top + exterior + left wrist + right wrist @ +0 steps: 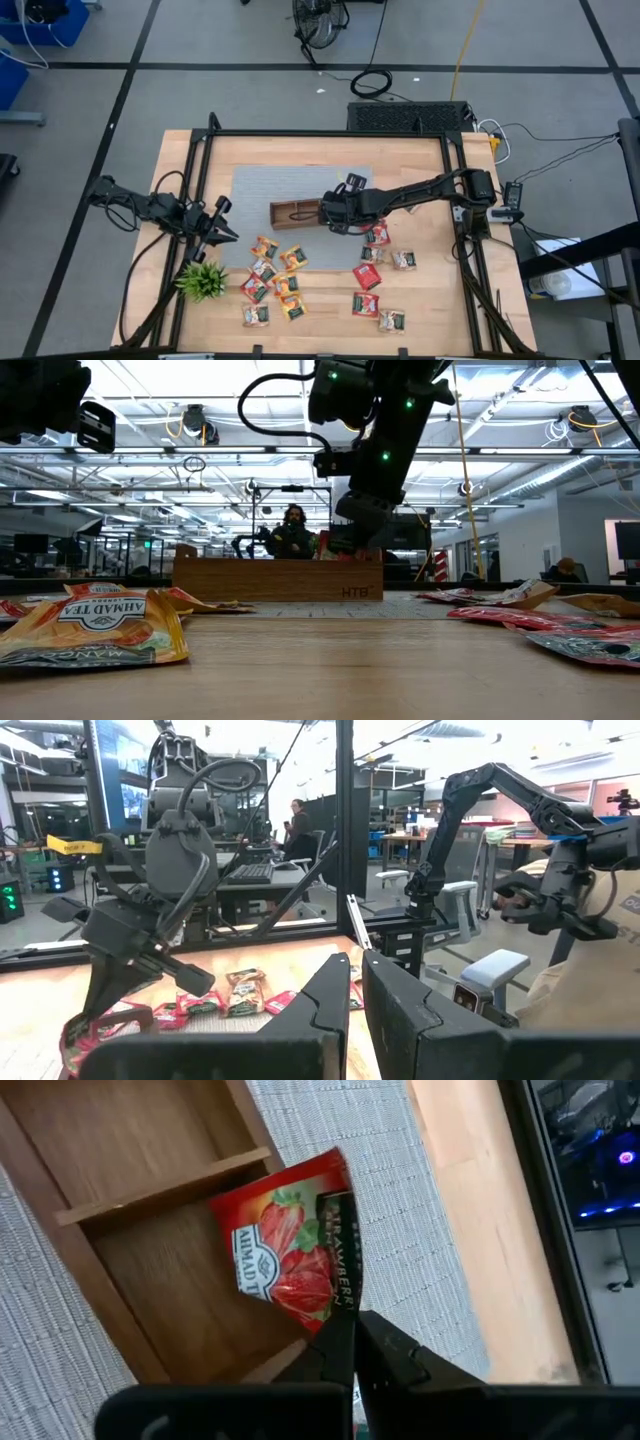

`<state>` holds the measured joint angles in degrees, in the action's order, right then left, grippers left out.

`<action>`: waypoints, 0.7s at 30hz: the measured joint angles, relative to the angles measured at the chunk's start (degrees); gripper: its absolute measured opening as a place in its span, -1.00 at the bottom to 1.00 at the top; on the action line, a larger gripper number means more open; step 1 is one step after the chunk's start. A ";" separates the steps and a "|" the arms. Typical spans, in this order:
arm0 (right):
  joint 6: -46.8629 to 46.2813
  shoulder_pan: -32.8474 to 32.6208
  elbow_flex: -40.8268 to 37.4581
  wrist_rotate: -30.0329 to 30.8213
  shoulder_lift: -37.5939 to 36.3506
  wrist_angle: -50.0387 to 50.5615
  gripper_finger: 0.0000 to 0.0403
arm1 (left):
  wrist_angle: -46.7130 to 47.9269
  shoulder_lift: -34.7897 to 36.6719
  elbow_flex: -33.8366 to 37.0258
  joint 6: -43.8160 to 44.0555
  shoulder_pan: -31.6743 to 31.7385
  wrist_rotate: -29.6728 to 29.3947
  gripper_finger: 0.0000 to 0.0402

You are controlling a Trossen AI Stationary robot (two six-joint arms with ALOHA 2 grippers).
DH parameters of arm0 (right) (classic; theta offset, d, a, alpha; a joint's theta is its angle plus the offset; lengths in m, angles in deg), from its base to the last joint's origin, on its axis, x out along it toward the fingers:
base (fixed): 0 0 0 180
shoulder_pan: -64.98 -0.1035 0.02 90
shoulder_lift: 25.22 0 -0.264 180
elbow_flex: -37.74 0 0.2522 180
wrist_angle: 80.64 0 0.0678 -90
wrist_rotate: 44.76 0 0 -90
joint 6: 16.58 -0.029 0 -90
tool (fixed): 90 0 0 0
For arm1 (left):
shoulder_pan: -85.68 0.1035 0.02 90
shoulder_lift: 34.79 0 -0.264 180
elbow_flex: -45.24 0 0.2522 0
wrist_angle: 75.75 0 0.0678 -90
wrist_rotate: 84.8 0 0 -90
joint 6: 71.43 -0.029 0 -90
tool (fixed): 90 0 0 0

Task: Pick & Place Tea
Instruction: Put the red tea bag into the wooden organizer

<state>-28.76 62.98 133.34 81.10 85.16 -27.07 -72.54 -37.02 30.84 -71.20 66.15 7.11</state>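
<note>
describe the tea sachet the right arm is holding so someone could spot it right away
Find the wooden tray on the grey mat. Over its right end, the right pincer pinches a red strawberry sachet by one corner. It alone hangs above the tray; the others lie on the table.

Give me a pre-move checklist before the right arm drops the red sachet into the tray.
1. Right gripper shut on the red sachet, pinched by one corner: ok.
2. Sachet over the wooden tray, above an end compartment: ok.
3. That compartment bare where it shows: ok.
4. Sachet hanging square to the compartment: not ok, it is tilted.
5. Left gripper shut, parked with its tips over the mat's left edge near the plant, away from the tray: ok.
6. Height of the sachet above the tray floor: cannot tell.
</note>
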 joint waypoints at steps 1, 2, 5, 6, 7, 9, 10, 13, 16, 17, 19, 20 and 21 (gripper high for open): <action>0.57 0.00 0.00 -0.09 0.00 -0.13 -1.00 | 0.00 0.01 0.00 0.00 -0.01 0.00 -0.83; 1.18 0.00 0.00 -0.20 0.00 -0.32 -1.00 | 0.00 0.01 0.00 0.00 -0.01 0.00 -0.83; 2.84 0.00 0.00 -2.17 0.00 -1.38 -1.00 | 0.00 0.01 0.00 0.00 -0.02 0.00 -0.83; 3.08 0.00 0.00 -3.03 0.00 -1.83 -1.00 | 0.00 0.01 0.00 0.00 -0.02 0.00 -0.83; 3.40 0.00 0.00 -3.35 0.00 -2.07 -1.00 | 0.00 0.01 0.00 0.00 -0.02 0.00 -0.83; 3.96 0.00 0.00 -3.42 0.00 -2.23 -1.00 | 0.00 0.01 0.00 0.00 -0.02 0.00 -0.83; 4.11 0.00 0.00 -3.41 0.00 -2.24 -1.00 | 0.00 0.01 0.00 0.00 0.00 0.00 -0.83; 4.10 0.05 0.00 -2.80 0.00 -2.34 -1.00 | 0.00 0.01 0.00 0.00 0.00 0.00 -0.83; 4.21 0.07 0.00 -2.74 0.00 -2.34 -0.97 | 0.00 0.01 0.00 0.00 -0.01 0.00 -0.83; 4.35 0.07 0.00 -2.85 0.00 -2.34 -0.94 | 0.00 0.01 0.00 0.00 -0.01 0.00 -0.83; 4.54 0.09 0.00 -2.89 0.00 -2.34 -0.84 | 0.01 0.01 0.00 0.00 -0.02 0.00 -0.83; 4.52 0.11 0.00 -2.89 0.00 -2.35 -0.79 | 0.01 0.00 0.00 0.00 -0.02 0.00 -0.83; 4.52 0.13 0.00 -2.89 0.00 -2.36 -0.72 | 0.00 0.01 0.00 0.00 -0.02 0.00 -0.83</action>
<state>-24.24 63.11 133.34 78.21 85.16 -29.43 -72.54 -37.01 30.84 -71.20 66.13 7.11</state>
